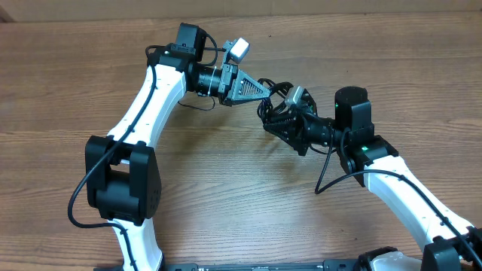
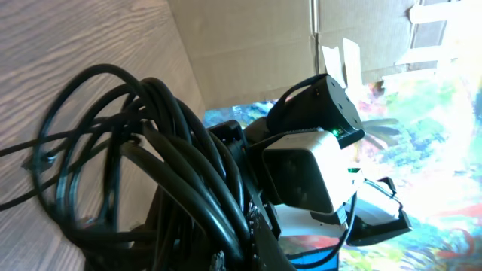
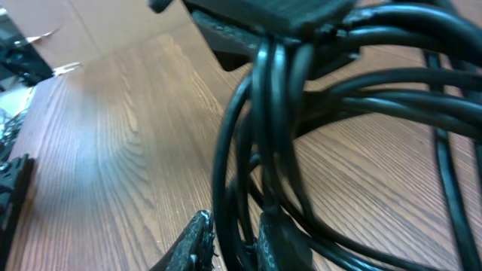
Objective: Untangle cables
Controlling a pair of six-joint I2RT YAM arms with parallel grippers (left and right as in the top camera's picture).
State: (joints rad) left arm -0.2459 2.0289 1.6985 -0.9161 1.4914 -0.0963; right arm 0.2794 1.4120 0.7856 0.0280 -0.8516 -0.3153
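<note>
A tangled bundle of thin black cables (image 1: 277, 99) hangs between my two grippers above the wooden table. My left gripper (image 1: 265, 92) is shut on the bundle's left side; in the left wrist view the cable loops (image 2: 151, 150) fill the frame in front of its jaws (image 2: 301, 245). My right gripper (image 1: 277, 120) is shut on strands at the bundle's lower right; in the right wrist view several strands (image 3: 260, 150) run between its fingers (image 3: 233, 245). My silvery right wrist camera shows at the bundle's right.
The wooden table (image 1: 226, 188) spreads all round. The right arm's thicker black wire (image 1: 325, 169) loops down beside its forearm. A cardboard wall (image 2: 248, 45) stands behind the table.
</note>
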